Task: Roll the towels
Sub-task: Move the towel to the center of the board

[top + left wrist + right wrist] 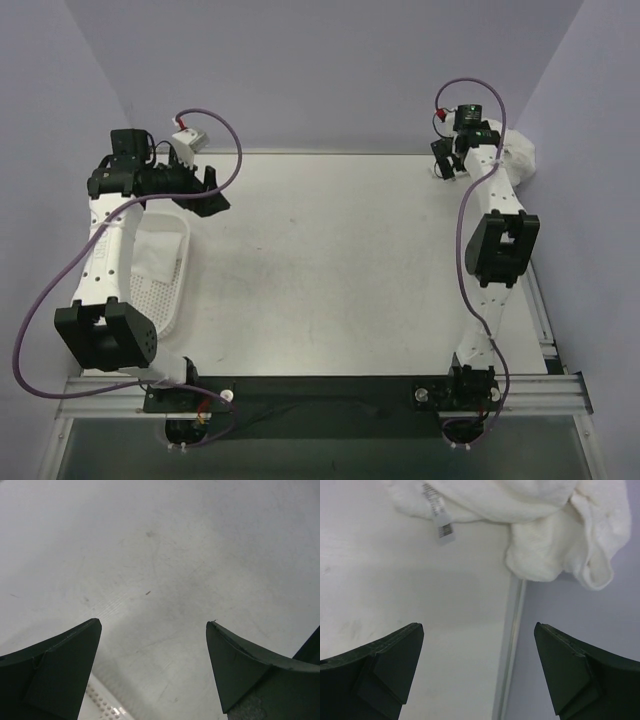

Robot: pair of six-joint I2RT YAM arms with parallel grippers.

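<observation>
At 1 o'clock on the table [330, 260], the right gripper [478, 625] hangs with its jaws spread wide and nothing between them. Just beyond it, from 11 to 1 o'clock in its wrist view, the towels [530, 510] lie in 1 crumpled white heap, apart from the jaws. A small tag [445, 530] sticks out of the heap at 11 o'clock and lies flat on the tabletop. The heap's right part bulges past the rail [512, 645] that runs along the table's 3 o'clock edge. Seen from above, the heap fills the far right corner, against the wall.

Over at 10 o'clock, the left gripper [154, 621] points toward 3 o'clock, its jaws also spread wide and empty, above bare, lightly scuffed tabletop. A perforated white basket [172, 300] sits along the 9 o'clock edge, partly under the left arm; its corner shows at 6 o'clock in the left wrist view. Something white lies inside the basket; whether it is a towel I cannot tell.
</observation>
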